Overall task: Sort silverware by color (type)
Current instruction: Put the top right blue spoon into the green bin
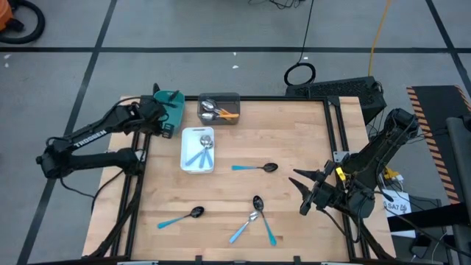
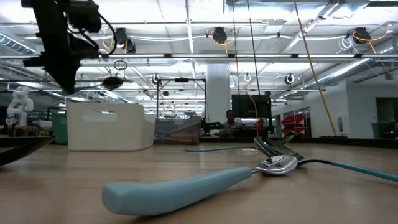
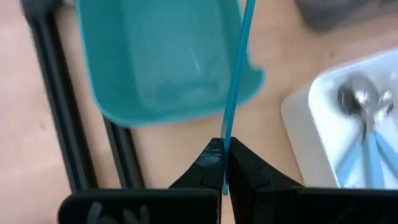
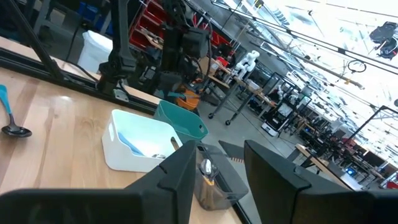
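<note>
My left gripper (image 3: 222, 152) is shut on a light-blue spoon handle (image 3: 235, 74) above the near rim of the teal tray (image 3: 161, 56); the spoon's bowl is dark. In the high view it hovers at the table's far left (image 1: 163, 116), beside the teal tray (image 1: 174, 101). The white tray (image 1: 197, 151) holds blue-handled spoons, the grey tray (image 1: 219, 108) orange-handled ones. Loose blue-handled spoons lie flat on the table (image 1: 255, 168), (image 1: 180, 217), (image 1: 252, 219). My right gripper (image 1: 305, 193) waits open at the right, level, with nothing between its fingers (image 4: 180, 168). My left gripper pinches the thin light-blue handle near its free end (image 3: 225, 163) between its two fingertips (image 3: 208, 163). The fingers slant down from above. The handle runs straight out beyond the fingertips over the teal tray, lifted clear of tray and table.
The three trays stand together at the far left. Black frame rails (image 1: 140, 184) run along the table's left and right edges (image 1: 340, 147). Bare wood lies in the table's middle and far right (image 1: 294, 125).
</note>
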`<state>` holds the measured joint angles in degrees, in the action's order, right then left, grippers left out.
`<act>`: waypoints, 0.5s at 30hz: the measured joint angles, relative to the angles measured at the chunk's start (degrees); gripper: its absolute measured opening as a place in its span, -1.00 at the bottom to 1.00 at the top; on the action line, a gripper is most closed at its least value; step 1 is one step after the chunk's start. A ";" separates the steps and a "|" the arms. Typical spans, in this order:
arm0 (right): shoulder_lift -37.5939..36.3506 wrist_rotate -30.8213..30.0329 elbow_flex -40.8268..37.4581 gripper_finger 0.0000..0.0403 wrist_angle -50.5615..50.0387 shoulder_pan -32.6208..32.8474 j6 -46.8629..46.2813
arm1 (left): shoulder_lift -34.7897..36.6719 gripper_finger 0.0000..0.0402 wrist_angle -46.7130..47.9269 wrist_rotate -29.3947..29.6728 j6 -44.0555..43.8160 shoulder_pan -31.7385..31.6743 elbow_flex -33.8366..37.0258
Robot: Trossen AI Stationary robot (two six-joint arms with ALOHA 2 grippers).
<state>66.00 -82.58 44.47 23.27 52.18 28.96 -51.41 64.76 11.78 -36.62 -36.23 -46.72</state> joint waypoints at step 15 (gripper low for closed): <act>0.00 0.06 0.00 -0.35 0.00 -0.07 0.49 | -17.54 -0.97 1.69 -6.93 9.31 -16.32 -6.26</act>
<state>66.00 -82.52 44.47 23.27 52.12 29.45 -68.95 66.46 4.84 -27.31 -52.56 -52.98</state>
